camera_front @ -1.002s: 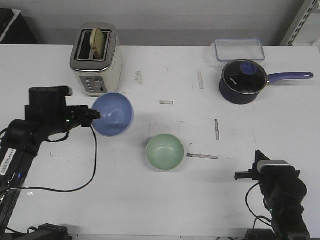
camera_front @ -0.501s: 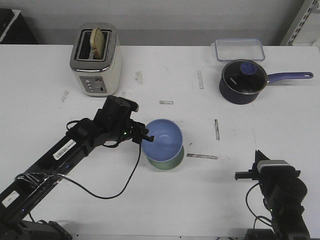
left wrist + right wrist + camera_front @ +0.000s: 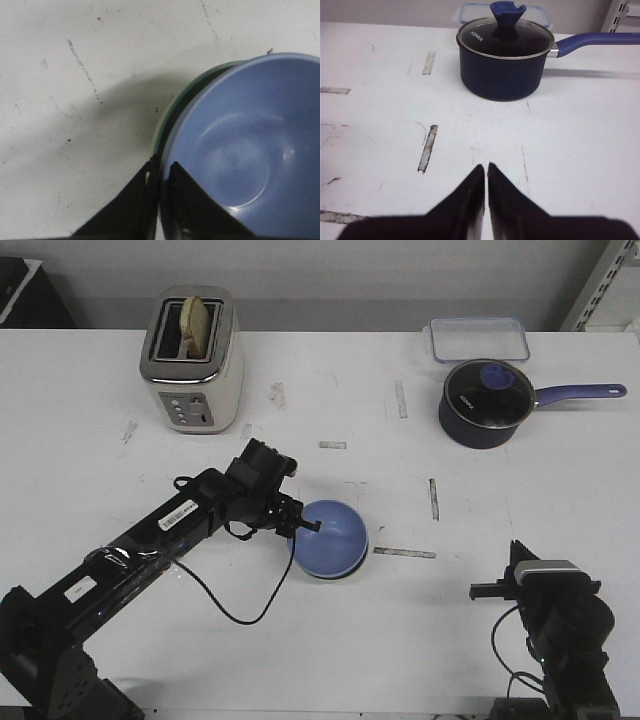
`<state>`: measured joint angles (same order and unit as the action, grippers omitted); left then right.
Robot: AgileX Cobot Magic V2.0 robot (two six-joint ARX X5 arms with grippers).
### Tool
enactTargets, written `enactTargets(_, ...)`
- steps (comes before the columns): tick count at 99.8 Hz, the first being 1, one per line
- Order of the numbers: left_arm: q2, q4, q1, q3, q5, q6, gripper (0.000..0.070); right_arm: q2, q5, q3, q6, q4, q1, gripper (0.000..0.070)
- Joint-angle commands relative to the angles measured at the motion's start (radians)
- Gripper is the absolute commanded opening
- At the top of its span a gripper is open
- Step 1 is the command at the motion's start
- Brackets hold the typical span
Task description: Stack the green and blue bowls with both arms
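Note:
The light blue bowl [image 3: 331,539] sits inside the pale green bowl at the table's middle. In the front view it covers the green bowl almost fully. In the left wrist view the blue bowl [image 3: 240,155] lies slightly off-centre in the green bowl [image 3: 158,134], whose rim shows as a thin arc beside it. My left gripper [image 3: 305,527] reaches in from the left and is shut on the blue bowl's near rim [image 3: 162,167]. My right gripper [image 3: 518,555] rests at the front right, shut and empty [image 3: 486,167], far from the bowls.
A toaster [image 3: 192,358] with bread stands at the back left. A dark blue lidded saucepan [image 3: 487,403] with a long handle and a clear container [image 3: 479,338] stand at the back right. Tape marks [image 3: 405,552] lie on the white table.
My left arm swung right carrying the blue bowl from near the toaster to above the green bowl, then lowered it into the green bowl. The right arm has not moved.

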<state>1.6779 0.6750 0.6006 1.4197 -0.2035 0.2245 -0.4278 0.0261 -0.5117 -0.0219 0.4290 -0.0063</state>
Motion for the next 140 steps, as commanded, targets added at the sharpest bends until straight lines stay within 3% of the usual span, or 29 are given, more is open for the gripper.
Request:
enactTargets(1,0.015,-0.004,0.011,0.017,0.002,0.002,0.0001,-0.006,0.000,-0.005,-0.005,-0.008,0.002,0.0001)
enactTargets(12,0.015,-0.003,0.012,0.017,0.001,0.002,0.0032,-0.006,0.000,-0.005,-0.005,-0.009,0.002,0.0001)
enactTargets(36,0.015,-0.025,0.017,0.021,0.000,0.002,0.0533,-0.006,0.000,-0.005,-0.005,-0.009,0.002,0.0001)
enactTargets(48,0.015,-0.021,0.017,0.037,0.001,0.002,0.0621,-0.006,0.000,-0.005,-0.005,-0.008,0.002,0.0001)
enactTargets(85,-0.027,0.134,-0.047,0.148,0.012,-0.046,0.0589,-0.006,0.000,-0.005,-0.005,-0.008,0.002,0.0001)
enactTargets(106,-0.130,0.194,-0.143,0.171,0.134,-0.059,0.0209,-0.006,-0.001,-0.005,-0.005,-0.009,0.002,0.0001)
enactTargets(117,-0.196,0.216,-0.210,0.171,0.155,-0.067,0.0008,-0.006,-0.001,-0.005,-0.005,-0.009,0.002,0.0001)
enactTargets(140,-0.317,0.243,-0.346,0.136,0.157,-0.196,0.0001,-0.006,-0.001,-0.005,-0.005,-0.009,0.002,0.0001)
